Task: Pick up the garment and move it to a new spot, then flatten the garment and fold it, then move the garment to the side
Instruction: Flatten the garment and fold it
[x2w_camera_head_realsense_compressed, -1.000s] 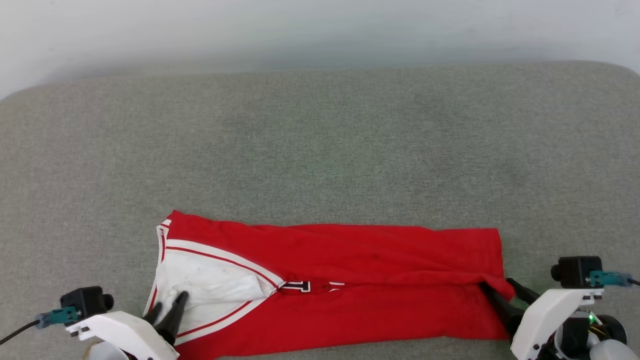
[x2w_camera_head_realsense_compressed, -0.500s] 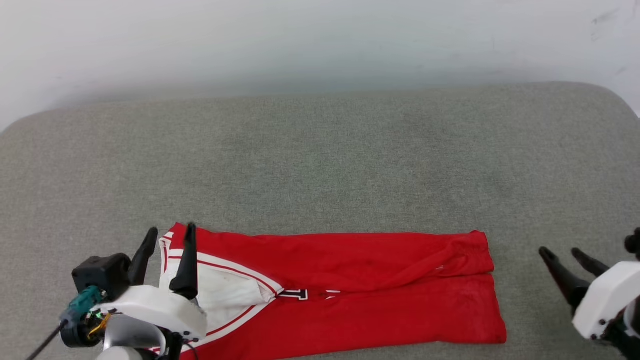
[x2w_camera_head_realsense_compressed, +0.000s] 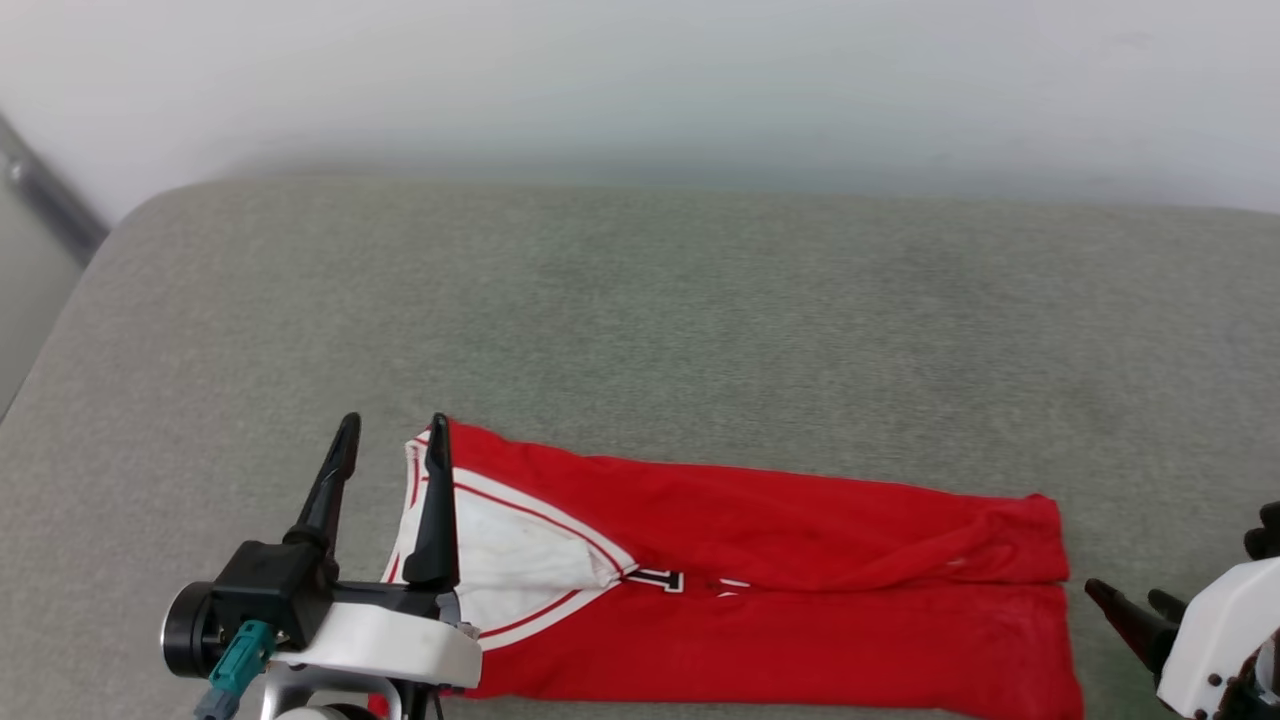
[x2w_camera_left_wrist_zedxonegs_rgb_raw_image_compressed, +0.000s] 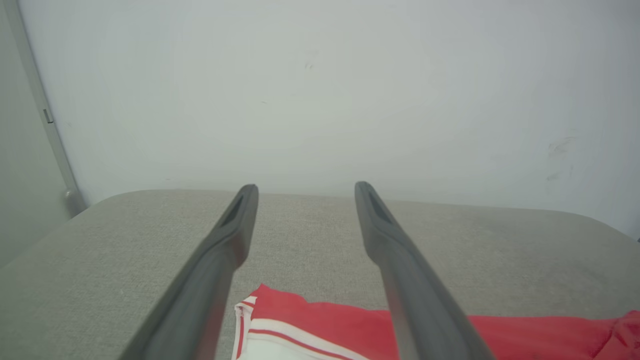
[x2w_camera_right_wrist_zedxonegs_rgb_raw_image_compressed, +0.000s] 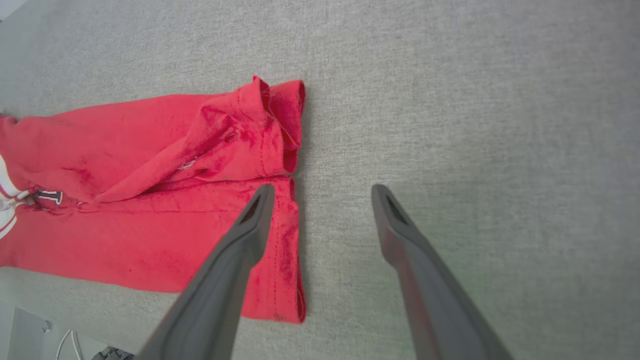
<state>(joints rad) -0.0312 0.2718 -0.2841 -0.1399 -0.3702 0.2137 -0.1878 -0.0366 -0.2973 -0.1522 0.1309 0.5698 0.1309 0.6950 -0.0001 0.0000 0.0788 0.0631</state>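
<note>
**Both pincers wide, jersey lying in a long strip**

Grey padded surface runs back to a pale wall, and the garment lies along its near edge as a long red band, folded lengthwise, with the white sleeve at the robot's left end and the hem at its right.

The left gripper hangs above the sleeve end with its fingers spread wide and nothing between them. The right gripper sits just off the hem end, also spread and empty.

My worry is the hem end. The top layer there looks rumpled and loose, so a further fold would likely press that crease in rather than smooth it. The cloth is thin and close to the front edge, so a careless drag could pull it over the side. A pinch might also catch only one layer and open the fold.

From the head, the hem reads as a mild ridge. The right wrist view shows it properly, with layers curled open and puckered, and one finger over the cloth's edge while the other is over bare grey. The left wrist view looks mostly at the wall, with the garment's sleeve-end corner low between the fingers.
</note>
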